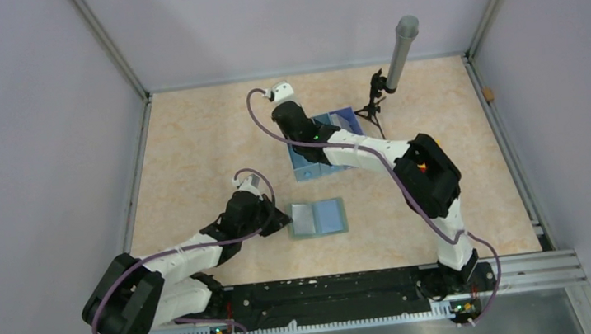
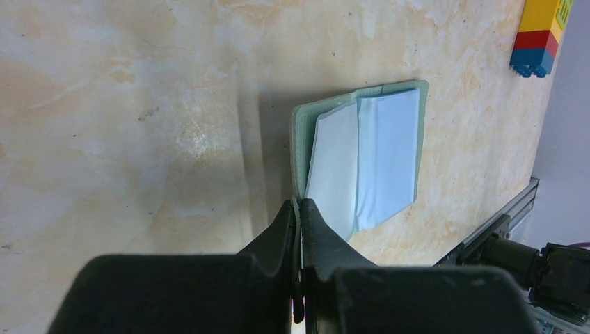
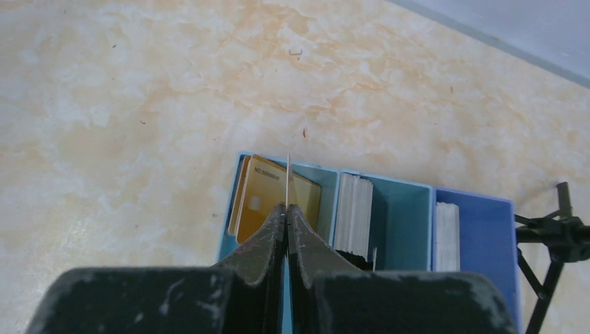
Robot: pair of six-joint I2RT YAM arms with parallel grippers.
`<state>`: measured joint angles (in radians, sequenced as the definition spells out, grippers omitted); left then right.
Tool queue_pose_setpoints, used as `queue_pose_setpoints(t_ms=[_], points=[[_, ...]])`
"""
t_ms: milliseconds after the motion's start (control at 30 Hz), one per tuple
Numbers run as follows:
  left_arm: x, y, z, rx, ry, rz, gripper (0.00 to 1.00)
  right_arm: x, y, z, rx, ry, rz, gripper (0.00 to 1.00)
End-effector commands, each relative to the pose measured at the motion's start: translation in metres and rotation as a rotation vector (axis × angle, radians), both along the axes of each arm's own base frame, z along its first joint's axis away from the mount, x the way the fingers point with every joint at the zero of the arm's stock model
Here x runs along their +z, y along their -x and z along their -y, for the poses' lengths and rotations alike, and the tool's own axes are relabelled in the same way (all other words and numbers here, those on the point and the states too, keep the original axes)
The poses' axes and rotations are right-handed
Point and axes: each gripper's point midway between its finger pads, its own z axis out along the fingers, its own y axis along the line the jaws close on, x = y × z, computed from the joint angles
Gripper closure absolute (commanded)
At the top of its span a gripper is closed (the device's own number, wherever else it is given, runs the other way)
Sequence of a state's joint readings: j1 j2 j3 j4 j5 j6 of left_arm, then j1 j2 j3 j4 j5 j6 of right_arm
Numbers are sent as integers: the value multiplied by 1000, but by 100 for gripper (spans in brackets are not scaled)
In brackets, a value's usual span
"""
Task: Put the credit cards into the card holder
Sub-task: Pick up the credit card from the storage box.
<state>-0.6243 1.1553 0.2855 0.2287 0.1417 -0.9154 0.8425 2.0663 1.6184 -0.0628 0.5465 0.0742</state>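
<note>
The card holder lies open on the table, grey-green outside and light blue inside. My left gripper is shut on the edge of its left cover, which lifts off the table there. In the top view the left gripper sits at the holder's left side. My right gripper is shut on a thin credit card, seen edge-on. It hangs over the left compartment of a blue tray, where gold credit cards stand. From above, the right gripper is over that tray.
White card stacks fill the tray's middle and right compartments. A small tripod with a grey cylinder stands behind the tray at the right. A stack of toy bricks sits near the right wall. Walls enclose the table.
</note>
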Motion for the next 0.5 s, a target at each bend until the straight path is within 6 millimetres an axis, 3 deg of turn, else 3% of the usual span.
queue_pose_setpoints(t_ms=[0,267,333,467], points=[[1,-4,0,12,9,7,100,86,6,6,-32,-122,173,100],[2,-6,0,20,7,14,100,124,29,30,-29,-163,197,100],[3,-7,0,18,2,19,100,136,41,36,1,-191,192,100],[2,-8,-2,10,-17,30,100,135,80,50,93,-225,77,100]])
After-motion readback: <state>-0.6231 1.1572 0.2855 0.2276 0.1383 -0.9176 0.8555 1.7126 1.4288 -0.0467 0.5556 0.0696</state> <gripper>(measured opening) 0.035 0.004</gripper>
